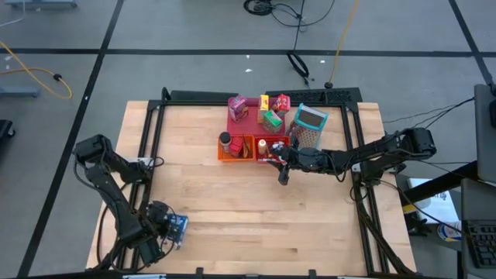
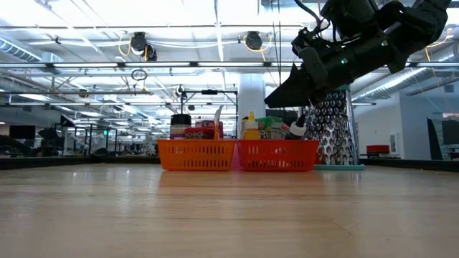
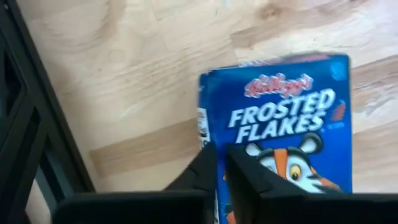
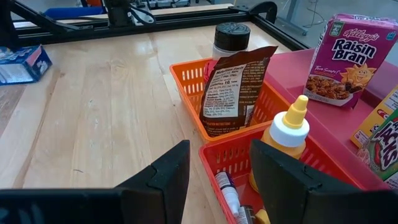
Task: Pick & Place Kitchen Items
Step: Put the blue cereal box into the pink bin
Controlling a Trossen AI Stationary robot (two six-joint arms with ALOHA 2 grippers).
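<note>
I see the orange bin (image 4: 205, 106) holding a black-capped jar (image 4: 231, 38) and a brown packet (image 4: 236, 87), and the red bin (image 4: 273, 168) beside it holding a yellow mustard bottle (image 4: 287, 140) and a small bottle (image 4: 227, 190). My right gripper (image 4: 217, 171) hovers spread over the red bin's edge. At the near left table corner, my left gripper (image 3: 221, 171) is pressed together at the Frosted Flakes box (image 3: 280, 124); whether it pinches the box I cannot tell.

The pale wooden table (image 1: 256, 209) carries a flat pink-red tray (image 1: 246, 120) and two small orange plastic baskets (image 1: 236, 151). A blue cereal box (image 1: 177, 227) lies near its corner.
</note>
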